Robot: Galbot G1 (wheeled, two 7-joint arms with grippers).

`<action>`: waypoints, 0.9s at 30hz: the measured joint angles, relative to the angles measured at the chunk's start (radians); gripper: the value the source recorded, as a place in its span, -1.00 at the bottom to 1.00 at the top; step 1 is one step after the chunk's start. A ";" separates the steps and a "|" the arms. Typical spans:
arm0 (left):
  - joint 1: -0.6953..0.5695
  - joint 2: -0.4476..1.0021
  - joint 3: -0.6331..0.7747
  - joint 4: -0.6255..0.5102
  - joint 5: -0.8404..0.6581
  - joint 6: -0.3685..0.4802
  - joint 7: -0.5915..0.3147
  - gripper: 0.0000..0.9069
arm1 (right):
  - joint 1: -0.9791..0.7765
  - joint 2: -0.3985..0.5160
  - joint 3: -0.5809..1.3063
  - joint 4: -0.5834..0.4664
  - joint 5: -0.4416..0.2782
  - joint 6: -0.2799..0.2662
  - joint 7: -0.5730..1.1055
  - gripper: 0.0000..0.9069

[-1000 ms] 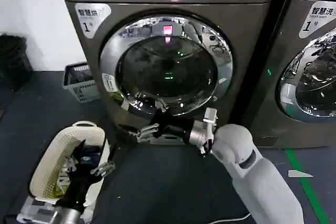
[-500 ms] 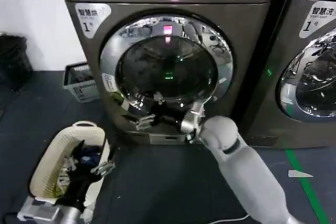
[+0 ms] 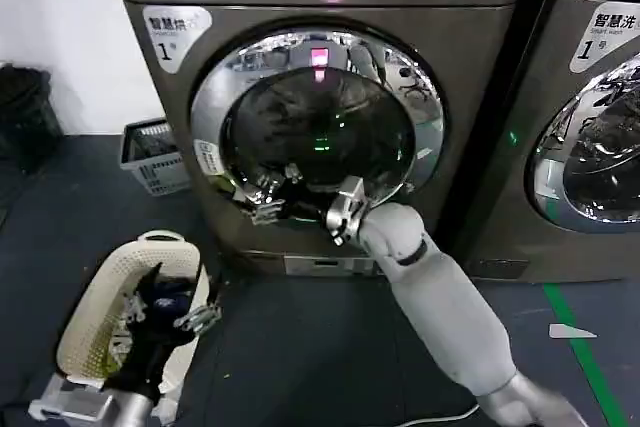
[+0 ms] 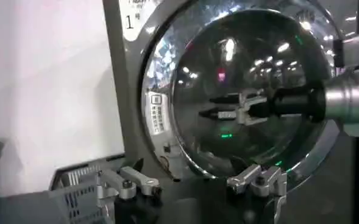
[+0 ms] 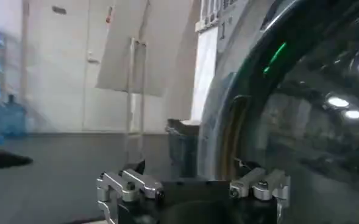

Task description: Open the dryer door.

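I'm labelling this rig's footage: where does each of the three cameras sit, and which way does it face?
Head view: up on the robot, facing down and forward at the dryer door; both arms show, right gripper at the door's lower rim, left gripper over the laundry basket.
Left wrist view: low, facing the door; its own open fingers, plus the right gripper.
Right wrist view: beside the door, looking along it; own fingers open.
Shared: the door.

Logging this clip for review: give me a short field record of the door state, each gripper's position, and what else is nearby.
door state: dryer door shut against the machine front
right gripper: right gripper open, at the door's lower left chrome ring
left gripper: left gripper open, low over the white laundry basket
neighbour: second machine's door also shut
progress: door not yet opened
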 joint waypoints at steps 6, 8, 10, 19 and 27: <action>0.002 0.000 0.000 -0.001 -0.012 0.000 0.000 1.00 | 0.043 0.045 -0.037 -0.083 -0.021 0.007 0.010 1.00; 0.003 -0.001 0.000 -0.002 -0.015 0.009 -0.001 1.00 | 0.054 0.062 -0.040 -0.110 -0.032 0.004 0.010 1.00; 0.005 -0.001 0.000 -0.010 -0.024 0.028 -0.009 1.00 | 0.066 0.080 -0.043 -0.133 -0.034 0.004 0.010 1.00; 0.006 -0.004 -0.002 -0.005 -0.020 0.020 -0.007 1.00 | 0.104 0.131 -0.062 -0.221 -0.047 0.021 0.014 1.00; 0.008 -0.003 0.000 -0.008 -0.021 0.022 -0.003 1.00 | 0.124 0.159 -0.064 -0.268 -0.052 0.037 0.025 1.00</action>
